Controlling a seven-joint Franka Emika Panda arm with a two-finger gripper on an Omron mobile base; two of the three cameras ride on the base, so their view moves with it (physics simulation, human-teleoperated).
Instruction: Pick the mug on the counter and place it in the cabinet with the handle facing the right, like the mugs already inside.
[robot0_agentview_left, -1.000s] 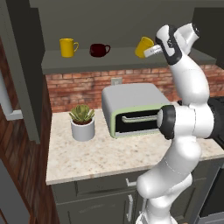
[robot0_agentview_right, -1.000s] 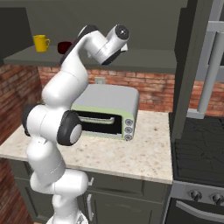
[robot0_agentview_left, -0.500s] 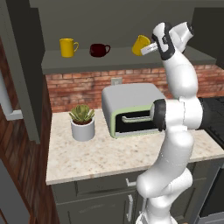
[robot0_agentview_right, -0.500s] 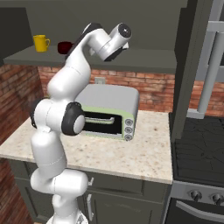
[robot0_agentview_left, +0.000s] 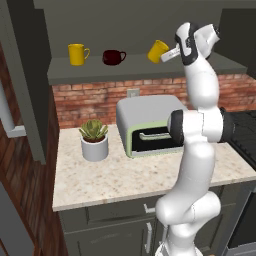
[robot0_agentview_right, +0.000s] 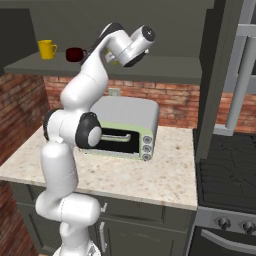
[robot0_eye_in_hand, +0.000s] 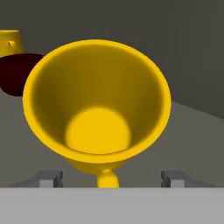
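The amber mug is tilted over the cabinet's grey shelf board, to the right of the lemon-yellow mug and the dark red mug. My gripper is at its right side. In the hand view I look straight into the mug's mouth. Its handle points down between my fingertips. The gripper is open, with the jaws wide apart and clear of the mug. I cannot tell if the mug's base rests on the shelf.
On the beige counter below stand a toaster oven and a potted succulent. A dark stove lies to the right. The cabinet's side wall rises at the shelf's right end.
The jaws have gone from shut on the mug to wide open. The hand and mug shifted slightly left over the shelf.
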